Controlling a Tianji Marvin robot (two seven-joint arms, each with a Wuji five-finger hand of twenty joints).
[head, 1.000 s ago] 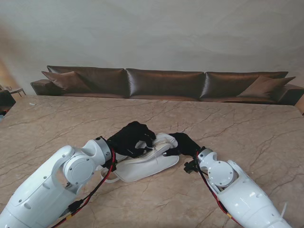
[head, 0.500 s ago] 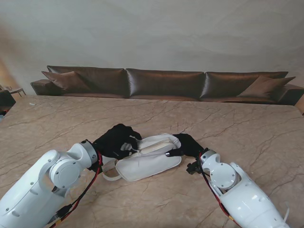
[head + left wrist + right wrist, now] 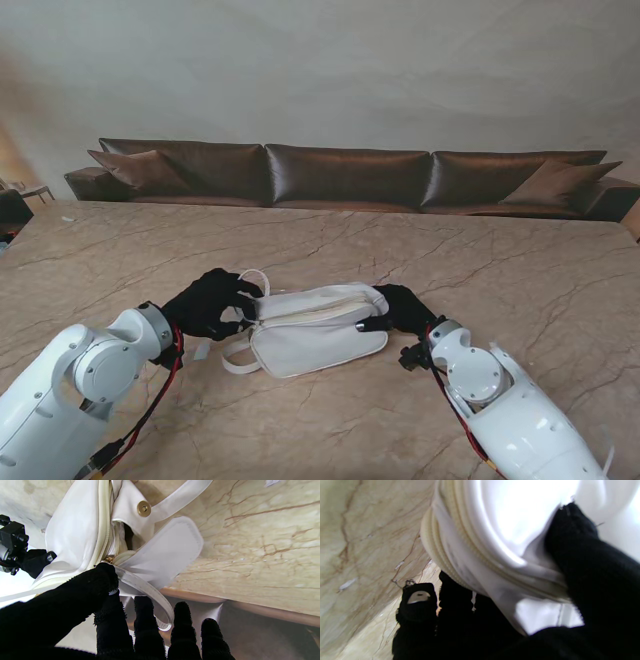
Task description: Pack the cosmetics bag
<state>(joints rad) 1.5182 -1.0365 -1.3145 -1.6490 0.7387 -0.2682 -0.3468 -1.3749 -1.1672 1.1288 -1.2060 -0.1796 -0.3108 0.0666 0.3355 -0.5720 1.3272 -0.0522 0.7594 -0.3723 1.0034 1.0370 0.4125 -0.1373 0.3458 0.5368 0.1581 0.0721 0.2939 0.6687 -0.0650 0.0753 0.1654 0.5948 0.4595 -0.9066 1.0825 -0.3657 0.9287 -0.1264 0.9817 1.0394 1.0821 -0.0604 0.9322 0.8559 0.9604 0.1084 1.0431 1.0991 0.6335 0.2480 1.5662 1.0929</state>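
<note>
The white cosmetics bag (image 3: 315, 330) lies on its side on the marble table (image 3: 500, 260), between my two black-gloved hands. My left hand (image 3: 208, 303) is at the bag's left end. In the left wrist view its thumb and forefinger (image 3: 105, 580) pinch the end of the cream zipper, where a gold pull (image 3: 108, 559) shows, beside the white strap (image 3: 147, 590). The zipper line looks closed along the bag (image 3: 75, 530). My right hand (image 3: 400, 308) is shut on the bag's right end (image 3: 510, 530), thumb (image 3: 582, 567) on one face and fingers under it.
A strap loop (image 3: 236, 358) trails on the table nearer to me than the bag's left end. A small white scrap (image 3: 200, 351) lies beside it. A brown sofa (image 3: 350, 175) runs behind the table's far edge.
My left hand has travelled left along the bag's top to its left end, and the gaping mouth has drawn shut. The bag lies flatter and longer. The right hand has kept its hold.
</note>
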